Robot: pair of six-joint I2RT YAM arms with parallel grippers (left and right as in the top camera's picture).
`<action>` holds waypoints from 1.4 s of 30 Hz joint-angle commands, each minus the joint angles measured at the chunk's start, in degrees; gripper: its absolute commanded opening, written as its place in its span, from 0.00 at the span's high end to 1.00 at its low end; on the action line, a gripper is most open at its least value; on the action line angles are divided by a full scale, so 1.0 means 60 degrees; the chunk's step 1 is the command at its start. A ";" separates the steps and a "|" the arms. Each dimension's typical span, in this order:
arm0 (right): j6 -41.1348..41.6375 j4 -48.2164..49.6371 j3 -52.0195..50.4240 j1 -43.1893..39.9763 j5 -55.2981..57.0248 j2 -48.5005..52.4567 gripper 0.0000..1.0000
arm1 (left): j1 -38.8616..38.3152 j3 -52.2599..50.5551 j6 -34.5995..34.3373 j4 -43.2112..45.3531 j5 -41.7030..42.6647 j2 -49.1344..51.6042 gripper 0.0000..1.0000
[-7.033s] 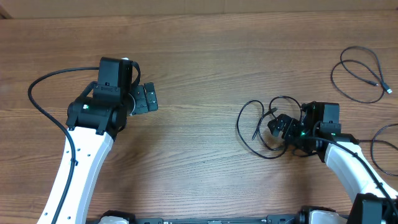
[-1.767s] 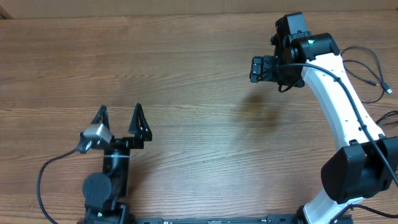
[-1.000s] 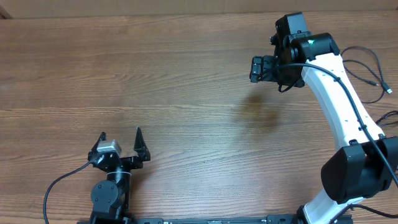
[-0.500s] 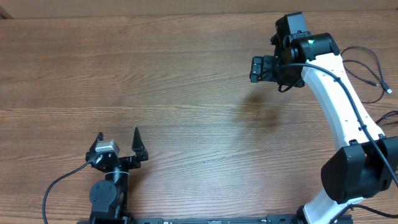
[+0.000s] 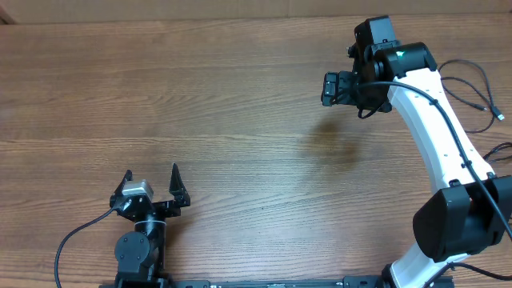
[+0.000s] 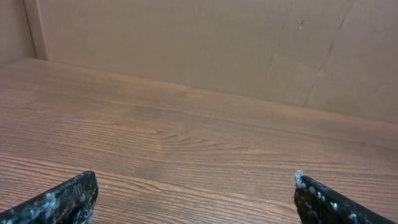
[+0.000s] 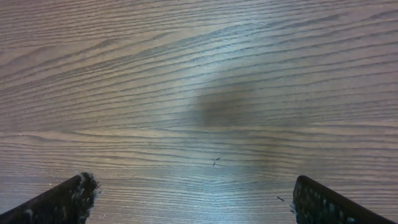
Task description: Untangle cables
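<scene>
A brown wood-grain table [image 5: 200,104] fills the overhead view. Thin black cables [image 5: 482,106] lie on it in loose loops at the far right edge, with another cord [image 5: 502,150] just nearer, also at the right edge.

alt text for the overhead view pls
Two robot arms work over a wooden table, both grippers open and empty. The left gripper sits near the bottom edge, and the right gripper reaches over the upper right. Thin black cables lie in loose loops at the right edge, partly hidden by the right arm.
</scene>
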 commanded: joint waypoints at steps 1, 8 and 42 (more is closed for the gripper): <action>0.0066 0.0007 -0.0022 0.0025 -0.0058 -0.0011 0.00 | 0.0080 -0.0029 0.0215 -0.0007 0.0109 -0.0109 0.00; 0.0033 0.0011 -0.0022 0.0025 -0.0055 0.0004 0.00 | 0.0080 -0.0029 0.0215 -0.0007 0.0109 -0.0109 0.00; 0.0033 1.5577 -1.4229 -0.0164 0.0219 -1.1584 0.00 | 0.0080 -0.0029 0.0211 -0.0007 0.0109 -0.0109 0.00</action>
